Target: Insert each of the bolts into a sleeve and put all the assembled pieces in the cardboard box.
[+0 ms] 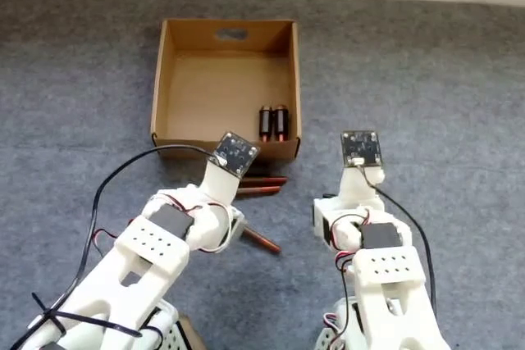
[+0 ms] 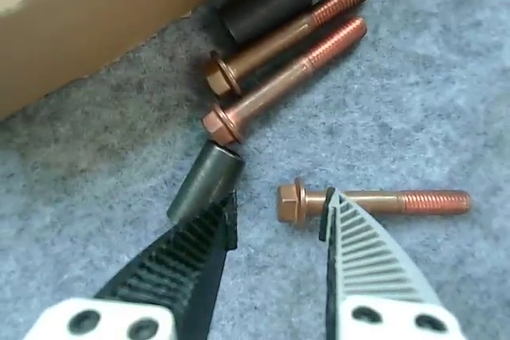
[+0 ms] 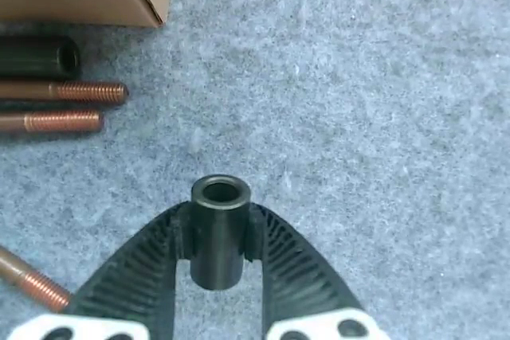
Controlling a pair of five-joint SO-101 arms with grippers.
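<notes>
My left gripper [image 2: 280, 197] is open just above the carpet; its white fingertip [image 2: 343, 220] crosses a copper bolt [image 2: 382, 201] close to the head. A loose black sleeve [image 2: 209, 182] lies against the black finger [image 2: 199, 240]. Two more bolts [image 2: 291, 31] [image 2: 279, 87] lie side by side beyond it, with another sleeve [image 2: 263, 1] by the cardboard box [image 2: 80, 21]. My right gripper [image 3: 217, 232] is shut on a black sleeve [image 3: 217, 212], bore facing outward. Two assembled pieces [image 1: 273, 123] lie in the box [image 1: 168, 71].
Grey carpet covers the table. In the high view two bolts [image 1: 262, 184] lie just in front of the box and one bolt [image 1: 261, 239] lies between the arms. The left arm's black cable [image 1: 107, 190] loops over the carpet to its left.
</notes>
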